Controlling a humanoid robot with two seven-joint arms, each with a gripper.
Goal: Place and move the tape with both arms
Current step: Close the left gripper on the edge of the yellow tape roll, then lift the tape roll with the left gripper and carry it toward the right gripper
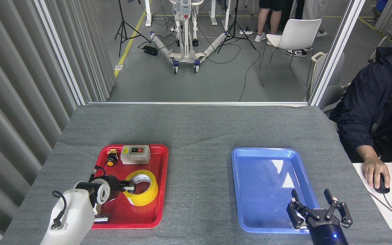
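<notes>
Yellow packing tape point(142, 187) lies in the red tray point(158, 190) (near right part). Left gripper point(130, 186) pinches its left wall; lift straight up, slowly. Right gripper point(318, 207) waits wide open, empty, over the blue tray point(250, 163).

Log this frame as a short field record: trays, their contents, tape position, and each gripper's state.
red tray: holds tape, grey switch box, yellow-capped push button
blue tray: nothing in it
tape: flat in the red tray's near half
left gripper: fingers at the tape's left rim; grip unclear
right gripper: open, over the blue tray's near right corner
</notes>
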